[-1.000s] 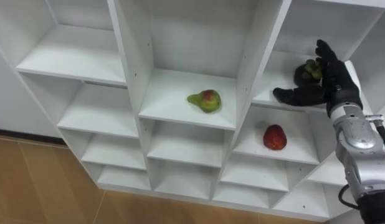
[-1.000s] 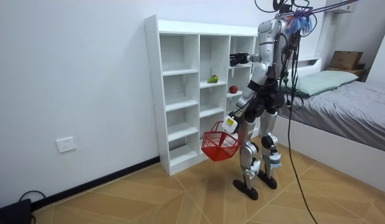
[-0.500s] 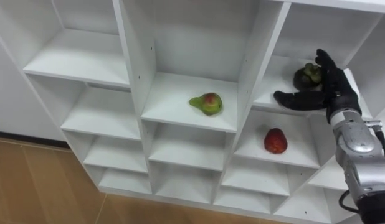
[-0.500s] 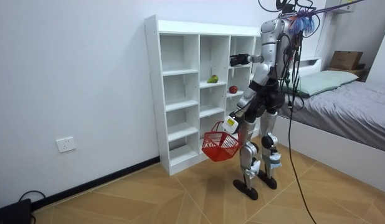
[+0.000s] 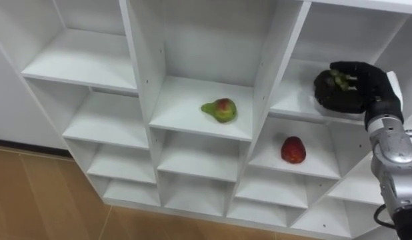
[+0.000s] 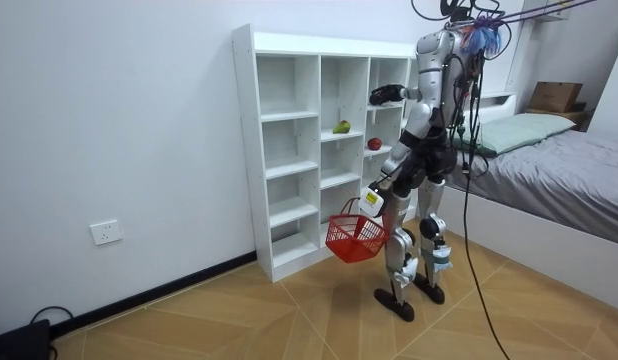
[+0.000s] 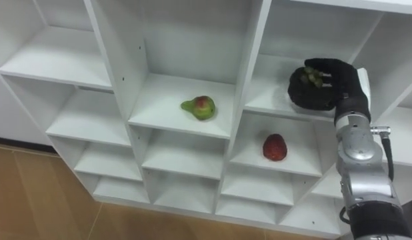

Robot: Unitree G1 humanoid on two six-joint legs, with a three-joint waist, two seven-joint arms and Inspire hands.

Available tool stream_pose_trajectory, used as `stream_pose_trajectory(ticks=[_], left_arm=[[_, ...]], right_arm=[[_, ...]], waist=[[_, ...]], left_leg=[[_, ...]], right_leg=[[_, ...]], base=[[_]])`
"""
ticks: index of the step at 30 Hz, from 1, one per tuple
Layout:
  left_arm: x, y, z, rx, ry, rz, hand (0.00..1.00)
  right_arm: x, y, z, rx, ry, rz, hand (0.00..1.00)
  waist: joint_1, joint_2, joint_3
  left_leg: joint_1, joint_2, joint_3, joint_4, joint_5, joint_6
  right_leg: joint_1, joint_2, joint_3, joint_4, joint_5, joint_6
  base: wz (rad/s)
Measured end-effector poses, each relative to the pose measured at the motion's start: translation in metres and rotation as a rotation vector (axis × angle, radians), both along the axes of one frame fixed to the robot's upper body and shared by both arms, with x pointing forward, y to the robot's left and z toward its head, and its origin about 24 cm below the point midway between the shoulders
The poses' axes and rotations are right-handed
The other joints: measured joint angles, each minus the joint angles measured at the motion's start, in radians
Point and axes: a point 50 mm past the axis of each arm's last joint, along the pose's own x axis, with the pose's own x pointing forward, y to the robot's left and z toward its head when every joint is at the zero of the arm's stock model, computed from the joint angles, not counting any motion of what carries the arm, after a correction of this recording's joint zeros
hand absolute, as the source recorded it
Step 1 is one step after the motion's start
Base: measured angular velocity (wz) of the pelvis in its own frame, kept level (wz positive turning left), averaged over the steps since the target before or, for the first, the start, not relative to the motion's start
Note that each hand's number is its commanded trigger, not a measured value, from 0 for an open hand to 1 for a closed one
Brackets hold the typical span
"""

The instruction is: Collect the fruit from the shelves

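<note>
Change since a second ago: fingers of right hand, then spread beside the dark fruit, now curled over and round it.

Fruit location: front edge of the shelf in the right-hand column of the closet; whether it is off the shelf cannot be told.

Step in hand, as judged: grasp and withdraw. Advised: firm the hold before lifting, draw straight out clear of the shelf lip and the upright panel, then lower toward the basket.

Closet contents:
- pear, middle column
- red fruit, compartment directly below the hand
- other visible compartments hold nothing

Red basket: hangs from left hand at thigh height. Contents not discernible.
</note>
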Motion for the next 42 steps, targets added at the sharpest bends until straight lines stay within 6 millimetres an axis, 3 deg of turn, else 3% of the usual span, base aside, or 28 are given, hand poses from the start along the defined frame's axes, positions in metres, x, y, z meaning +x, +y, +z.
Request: stream_pose_trajectory(ticks=[8,12,17,22,27,31,38,42], left_arm=[[0.0,-0.001,0.0,0.0,0.005,-0.005,1.0],[-0.005,-0.001,-0.001,0.001,0.018,-0.002,1.0],[-0.007,-0.002,-0.001,-0.005,0.022,-0.002,1.0],[-0.007,-0.002,-0.001,-0.007,0.02,0.0,1.0],[-0.007,-0.006,-0.002,-0.01,0.018,0.007,1.0],[-0.011,-0.006,-0.003,-0.001,0.025,0.01,1.0],[-0.025,-0.004,-0.003,-0.001,0.052,0.03,1.0],[-0.022,-0.001,-0.002,-0.004,0.043,0.017,1.0]], right_arm=[[0.0,0.0,0.0,0.002,0.0,0.004,1.0],[-0.001,0.004,-0.003,0.015,0.007,0.022,1.0],[-0.001,0.007,-0.003,0.045,0.013,0.043,1.0],[-0.001,0.008,-0.002,0.044,0.008,0.049,1.0],[-0.019,0.022,0.013,0.022,-0.077,0.132,1.0],[-0.032,0.029,0.019,0.015,-0.105,0.195,1.0],[-0.041,0.042,0.037,0.102,-0.174,0.347,1.0],[-0.048,0.044,0.03,0.189,-0.149,0.416,1.0]], waist=[[0.0,0.002,-0.0036],[-0.003,0.006,-0.0144],[-0.008,0.012,-0.0195],[-0.009,0.014,-0.0191],[0.0,0.027,-0.0106],[-0.003,0.028,-0.0105],[-0.034,0.029,-0.0104],[-0.056,0.022,-0.0133]], left_leg=[[0.001,0.0,0.0,0.002,0.0,0.0],[0.002,0.0,0.0,0.002,0.0,0.0],[0.005,0.0,0.004,0.001,0.001,0.0],[0.007,0.0,0.006,-0.001,0.001,0.0],[0.013,0.001,0.016,-0.011,0.001,0.0],[0.018,0.001,0.016,-0.012,0.001,0.0],[0.011,0.003,0.024,-0.017,0.0,0.0],[-0.006,0.0,0.015,0.001,0.0,0.0]], right_leg=[[0.001,0.0,-0.003,0.001,0.0,0.0],[0.001,0.0,-0.002,0.001,0.0,0.0],[0.001,-0.001,0.002,0.001,0.0,0.0],[0.001,-0.001,0.004,0.001,0.0,0.0],[-0.003,-0.001,0.019,0.0,0.0,0.0],[-0.006,-0.001,0.019,-0.001,0.0,0.0],[-0.011,0.0,0.029,-0.001,0.0,0.0],[-0.017,-0.003,0.012,0.0,0.0,0.0]], base=[[0.0],[0.0],[-0.01],[0.0],[-0.06],[-0.02],[-0.02],[0.08]])
